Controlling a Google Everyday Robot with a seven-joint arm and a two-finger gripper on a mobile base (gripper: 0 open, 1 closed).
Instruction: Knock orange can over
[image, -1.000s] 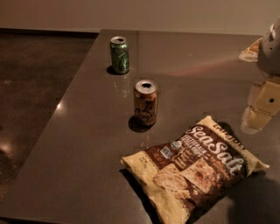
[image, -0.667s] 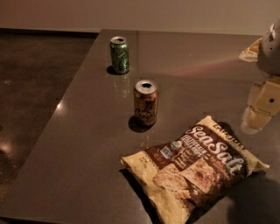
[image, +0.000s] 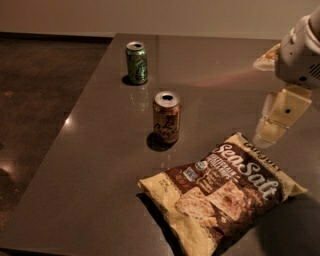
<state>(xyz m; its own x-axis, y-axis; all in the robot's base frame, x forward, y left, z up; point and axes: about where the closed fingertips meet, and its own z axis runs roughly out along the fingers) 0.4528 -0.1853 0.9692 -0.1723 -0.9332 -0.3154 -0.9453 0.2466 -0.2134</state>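
The orange can (image: 166, 118) stands upright on the dark grey table (image: 100, 165), near its middle. It has an orange-brown body, dark script and a silver top. My gripper (image: 263, 99) hangs at the right edge of the view, to the right of the can and well apart from it. Its two pale fingers (image: 280, 116) are spread, with bare table between them, and hold nothing.
A green can (image: 136, 62) stands upright farther back and to the left. A yellow and brown Sea Salt chip bag (image: 223, 189) lies flat in front, to the right of the orange can. The table's left edge runs diagonally, with dark floor (image: 35, 100) beyond.
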